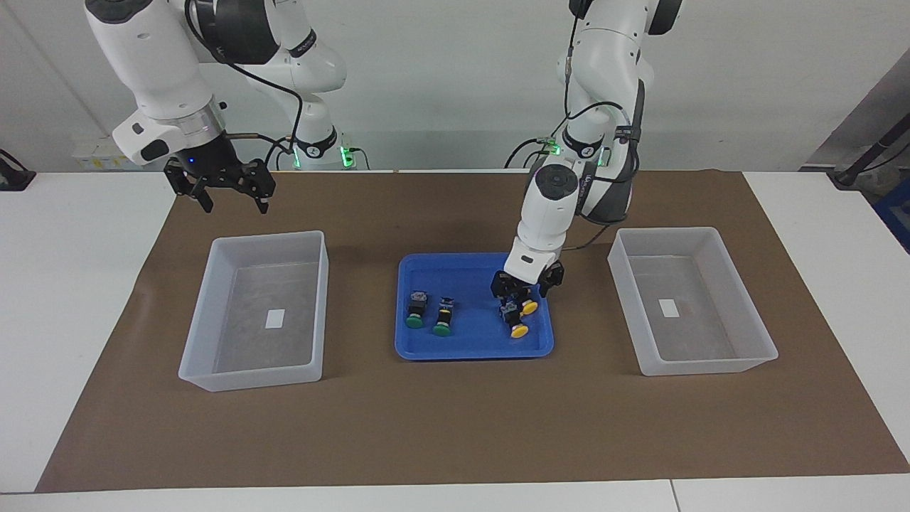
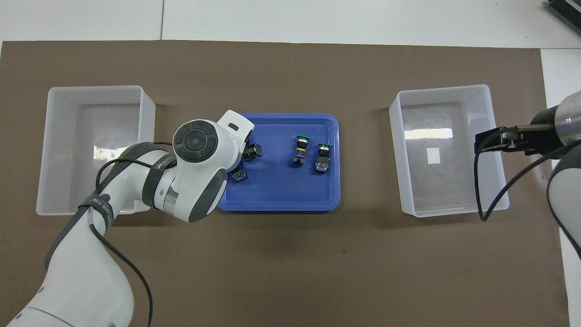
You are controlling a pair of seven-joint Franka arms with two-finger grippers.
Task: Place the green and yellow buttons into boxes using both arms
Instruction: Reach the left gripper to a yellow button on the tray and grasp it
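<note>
The left gripper (image 1: 525, 287), fingers spread, hangs low over the yellow buttons (image 1: 520, 318) in the blue tray (image 1: 426, 348) to grasp one, green buttons (image 1: 428, 313) beside them, both boxes (image 1: 256, 309) empty, while the right gripper (image 1: 220, 188) waits spread-fingered above the worktop.

A: Tray (image 1: 426, 274) plain blue. Two green caps (image 1: 414, 322), two yellow caps (image 1: 520, 331), black bodies with bluish ends.

B: Boxes (image 1: 313, 284)?

A: Both translucent whitish, each with a small white label (image 1: 274, 318) inside. Mat (image 1: 455, 427) flat brown, no pattern; table (image 1: 71, 249) white.

B: Arms (image 1: 554, 206)?

A: White shells, black joints and cables. Left gripper (image 1: 522, 288) black, right gripper (image 1: 220, 186) black too. Green lights (image 1: 346, 155) at the bases.
</note>
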